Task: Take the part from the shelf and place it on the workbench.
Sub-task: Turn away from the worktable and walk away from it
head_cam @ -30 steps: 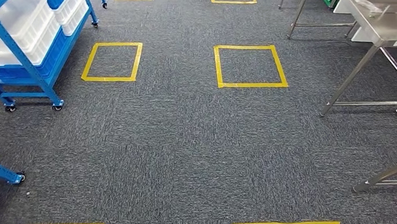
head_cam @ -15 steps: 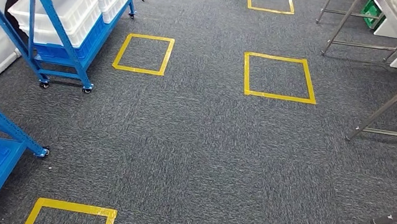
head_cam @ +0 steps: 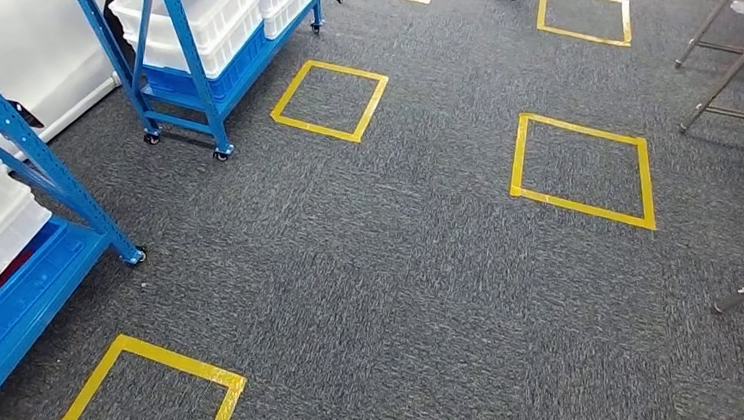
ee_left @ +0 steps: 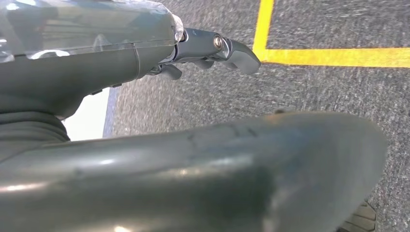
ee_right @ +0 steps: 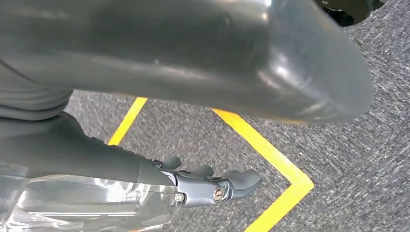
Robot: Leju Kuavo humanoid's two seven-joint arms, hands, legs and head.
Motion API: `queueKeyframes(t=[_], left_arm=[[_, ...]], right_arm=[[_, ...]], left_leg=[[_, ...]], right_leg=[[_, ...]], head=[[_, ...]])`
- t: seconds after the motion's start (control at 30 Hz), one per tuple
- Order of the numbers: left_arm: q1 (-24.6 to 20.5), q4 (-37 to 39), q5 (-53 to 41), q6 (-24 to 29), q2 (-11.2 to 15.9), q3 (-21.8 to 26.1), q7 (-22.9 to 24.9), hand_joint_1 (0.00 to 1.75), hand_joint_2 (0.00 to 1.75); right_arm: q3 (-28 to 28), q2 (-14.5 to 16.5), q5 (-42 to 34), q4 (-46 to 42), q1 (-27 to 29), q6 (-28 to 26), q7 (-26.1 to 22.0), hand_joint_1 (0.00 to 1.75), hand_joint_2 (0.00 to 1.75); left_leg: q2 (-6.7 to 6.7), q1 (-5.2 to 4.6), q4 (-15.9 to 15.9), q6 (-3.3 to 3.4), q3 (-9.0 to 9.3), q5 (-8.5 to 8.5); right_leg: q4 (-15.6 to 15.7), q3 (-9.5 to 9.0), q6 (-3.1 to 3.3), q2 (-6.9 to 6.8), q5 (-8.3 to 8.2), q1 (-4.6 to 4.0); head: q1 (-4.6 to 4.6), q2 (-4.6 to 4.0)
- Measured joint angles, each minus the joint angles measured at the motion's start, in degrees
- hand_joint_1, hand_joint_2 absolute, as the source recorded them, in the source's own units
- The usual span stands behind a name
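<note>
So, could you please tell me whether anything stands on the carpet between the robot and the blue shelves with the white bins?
Nothing visible does. Bare grey carpet with flat yellow tape squares runs to both blue shelves, which hold white bins. The left hand and right hand hang over the floor and hold nothing.

Left hand glossy dark grey, thick smooth thumb, silver screw, clear plastic wrap; right hand alike.
</note>
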State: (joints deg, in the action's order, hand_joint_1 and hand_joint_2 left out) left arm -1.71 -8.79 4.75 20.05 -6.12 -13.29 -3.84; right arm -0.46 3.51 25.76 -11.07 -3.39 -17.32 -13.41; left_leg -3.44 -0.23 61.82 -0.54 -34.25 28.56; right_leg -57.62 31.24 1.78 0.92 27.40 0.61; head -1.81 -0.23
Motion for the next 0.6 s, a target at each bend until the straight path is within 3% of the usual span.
queueKeyframes(t=[0.07, 0.1, 0.13, 0.17, 0.2, 0.27, 0.33, 0.4, 0.43, 0.5, 0.57, 0.6], left_arm=[[-0.1, 0.0, 0.2, 0.0, 0.0, 0.0, -0.1, 0.00, 0.00], [-0.1, 0.0, 0.3, 0.0, 0.0, 0.0, -0.2, 0.00, 0.00], [0.0, 0.0, 0.5, 0.0, 0.0, 0.0, -0.3, 0.00, 0.00], [0.0, 0.0, 0.7, -0.1, 0.0, 0.0, -0.3, 0.00, 0.00], [0.1, 0.0, 0.9, -0.2, 0.0, 0.0, -0.5, 0.00, 0.00], [0.2, 0.0, 1.3, -0.5, 0.0, 0.0, -0.8, 0.00, 0.00], [0.2, 0.0, 1.8, -0.9, 0.0, 0.1, -1.1, 0.00, 0.00], [0.4, 0.0, 2.3, -1.2, 0.0, 0.2, -1.2, 0.00, 0.00], [0.5, 0.0, 2.6, -1.3, 0.0, 0.3, -1.3, 0.00, 0.00], [0.5, -0.1, 2.9, -1.4, 0.0, 0.4, -1.4, 0.00, 0.00], [0.4, -0.1, 2.7, -1.4, -0.1, 0.5, -1.5, 0.00, 0.00], [0.4, -0.1, 2.6, -1.4, -0.1, 0.5, -1.4, 0.00, 0.00]], right_arm=[[0.0, 0.1, 0.1, 0.0, 0.2, 0.0, 0.0, 0.00, 0.00], [0.0, 0.1, 0.2, 0.0, 0.3, 0.0, 0.0, 0.00, 0.00], [0.0, 0.1, 0.2, 0.0, 0.3, 0.0, 0.0, 0.00, 0.00], [0.0, 0.2, 0.3, 0.0, 0.3, 0.1, 0.0, 0.00, 0.00], [0.0, 0.2, 0.4, 0.0, 0.3, 0.1, 0.0, 0.00, 0.00], [0.0, 0.2, 0.5, 0.0, 0.3, 0.2, 0.1, 0.00, 0.00], [0.0, 0.2, 0.7, 0.0, 0.2, 0.3, 0.2, 0.00, 0.00], [0.0, 0.2, 0.8, 0.0, 0.0, 0.3, 0.3, 0.00, 0.00], [0.0, 0.2, 0.9, 0.0, -0.1, 0.3, 0.3, 0.00, 0.00], [0.0, 0.3, 0.9, 0.0, -0.1, 0.3, 0.3, 0.00, 0.00], [0.0, 0.3, 0.9, 0.0, 0.3, 0.3, 0.3, 0.00, 0.00], [0.0, 0.3, 0.9, 0.0, 0.4, 0.3, 0.3, 0.00, 0.00]], left_leg=[[2.19, 0.23, 7.6, -0.49, -3.64, 3.84], [2.54, 0.41, 10.9, -0.73, -5.20, 5.02], [2.74, 0.61, 12.3, -0.94, -5.89, 5.12], [3.01, 0.77, 11.4, -1.10, -5.38, 4.10], [3.49, 0.91, 8.3, -1.19, -3.76, 2.27], [5.73, 0.91, 0.1, -1.02, 0.53, -1.08], [6.91, 0.65, -4.0, -0.37, 2.52, -2.13], [5.87, 0.41, -4.2, 0.42, 2.41, -2.14], [5.33, 0.44, -4.5, 0.81, 2.50, -2.27], [4.26, 0.63, -5.0, 1.56, 2.78, -2.70], [3.09, 0.69, -5.1, 1.94, 2.77, -2.92], [2.41, 0.64, -5.0, 2.00, 2.73, -2.93]], right_leg=[[0.1, -0.07, 0.37, -1.60, 0.15, -0.20], [0.0, -0.09, 0.40, -2.41, 0.22, -0.26], [0.0, -0.12, 0.37, -3.20, 0.30, -0.28], [0.0, -0.20, 0.28, -3.92, 0.40, -0.27], [0.0, -0.34, 0.14, -4.56, 0.53, -0.25], [-0.2, -0.72, -0.38, -5.72, 0.92, -0.40], [-0.3, -1.03, -1.02, -6.67, 1.27, -0.64], [-0.2, -1.37, -1.68, -7.58, 1.42, -0.56], [-0.4, -1.52, -2.06, -7.27, 1.67, -0.37], [-3.3, -0.45, -2.70, -4.53, 3.79, -0.02], [-11.0, 3.28, -3.00, -1.62, 7.70, 0.14], [-14.8, 5.27, -3.07, -1.23, 9.06, 0.16]], head=[[-0.02, 0.01], [-0.03, 0.01], [-0.03, 0.01], [-0.03, 0.01], [-0.03, 0.01], [-0.03, 0.01], [-0.02, 0.01], [-0.02, 0.01], [-0.01, 0.00], [0.01, 0.01], [0.03, 0.01], [0.03, 0.01]])
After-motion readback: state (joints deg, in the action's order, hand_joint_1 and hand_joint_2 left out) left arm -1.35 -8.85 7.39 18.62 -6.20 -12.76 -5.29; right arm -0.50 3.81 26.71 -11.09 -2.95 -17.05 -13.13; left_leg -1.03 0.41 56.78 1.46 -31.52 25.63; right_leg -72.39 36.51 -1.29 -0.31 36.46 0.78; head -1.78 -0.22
